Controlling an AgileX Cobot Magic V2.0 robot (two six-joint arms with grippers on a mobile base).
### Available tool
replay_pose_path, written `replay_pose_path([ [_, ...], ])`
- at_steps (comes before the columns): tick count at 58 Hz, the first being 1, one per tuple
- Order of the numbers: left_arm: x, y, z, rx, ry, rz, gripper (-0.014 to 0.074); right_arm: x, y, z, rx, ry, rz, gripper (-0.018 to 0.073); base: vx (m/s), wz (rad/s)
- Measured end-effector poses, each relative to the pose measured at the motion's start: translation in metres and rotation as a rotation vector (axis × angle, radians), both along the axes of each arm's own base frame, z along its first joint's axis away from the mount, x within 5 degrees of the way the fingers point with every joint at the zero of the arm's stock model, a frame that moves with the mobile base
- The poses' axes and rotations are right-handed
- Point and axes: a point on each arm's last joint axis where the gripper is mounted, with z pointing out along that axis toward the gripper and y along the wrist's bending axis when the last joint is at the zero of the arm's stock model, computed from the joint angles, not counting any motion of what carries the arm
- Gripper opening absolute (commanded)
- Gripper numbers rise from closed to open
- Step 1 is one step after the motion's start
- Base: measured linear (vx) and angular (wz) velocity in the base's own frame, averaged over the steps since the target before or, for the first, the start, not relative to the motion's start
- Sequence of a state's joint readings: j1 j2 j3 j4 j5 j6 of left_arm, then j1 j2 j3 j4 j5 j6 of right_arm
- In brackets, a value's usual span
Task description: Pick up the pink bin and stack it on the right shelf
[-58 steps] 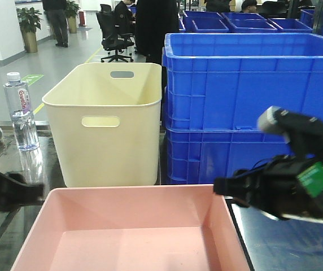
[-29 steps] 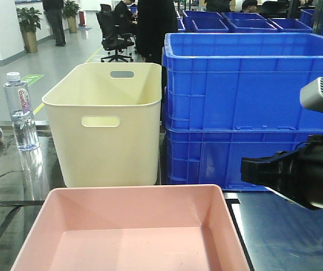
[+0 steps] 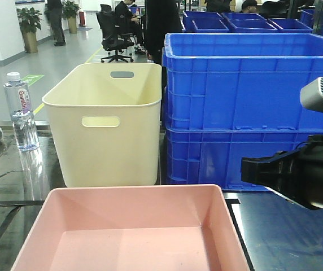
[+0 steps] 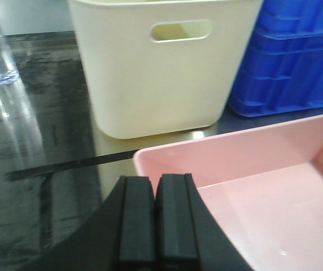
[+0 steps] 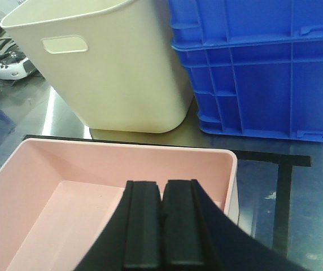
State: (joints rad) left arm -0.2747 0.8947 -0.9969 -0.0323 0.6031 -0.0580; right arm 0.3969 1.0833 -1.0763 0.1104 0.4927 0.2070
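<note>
Spreading under everything is one dark glossy shelf (image 3: 14, 186), which carries every bin close by. Largest on it are two blue crates (image 3: 252, 107), stacked one on the other at the right, their left walls just beside the single cream bin (image 3: 106, 127) (two handle slots show on it, one in the near wall and one in the far wall). More blue crates sit farther back, too crowded to count.

One pink bin (image 3: 133, 231) lies nearest the camera, upright and open-topped, nothing inside, its far rim close in front of the cream bin with a strip of bare shelf between them. A thin black line crosses the shelf along that strip.

Two grippers show. The right gripper (image 5: 161, 223) hangs over the pink bin's near right part, its two black fingers (image 5: 142, 220) pressed flat together with nothing between them; the front view shows that arm's dark body at the right edge, beside the lower crate. The left gripper (image 4: 157, 220) hangs over the bin's left rim, fingers (image 4: 136, 217) likewise closed tight on nothing.

One clear water bottle (image 3: 20, 113) stands at the far left, well apart from the pink bin.
</note>
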Motion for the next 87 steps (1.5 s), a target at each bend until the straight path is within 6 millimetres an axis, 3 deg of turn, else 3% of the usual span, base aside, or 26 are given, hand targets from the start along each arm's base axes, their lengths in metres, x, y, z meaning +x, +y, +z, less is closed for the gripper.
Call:
replay_pose_path([
  [6,-0.015,0.014,-0.031,-0.007,-0.054,0.060,-0.0005,0.000,0.000,0.000,0.000,0.000,0.000,-0.0013,0.00,0.00],
  [18,-0.068,0.040,-0.104,-0.036,-0.230,0.196,-0.0005,0.000,0.000,0.000,-0.001,0.000,0.000,-0.0013,0.00,0.00],
  [34,-0.111,0.048,-0.212,-0.030,-0.243,0.255,-0.0005,0.000,0.000,0.000,-0.001,0.000,0.000,-0.0013,0.00,0.00],
  [78,-0.116,0.048,-0.217,-0.029,-0.235,0.254,-0.0005,0.000,-0.001,0.000,-0.027,-0.013,0.004,-0.0012,0.00,0.00],
  [87,-0.116,0.048,-0.217,-0.028,-0.234,0.254,-0.0005,-0.011,-0.024,-0.004,-0.163,-0.101,-0.041,-0.0012,0.00,0.00],
])
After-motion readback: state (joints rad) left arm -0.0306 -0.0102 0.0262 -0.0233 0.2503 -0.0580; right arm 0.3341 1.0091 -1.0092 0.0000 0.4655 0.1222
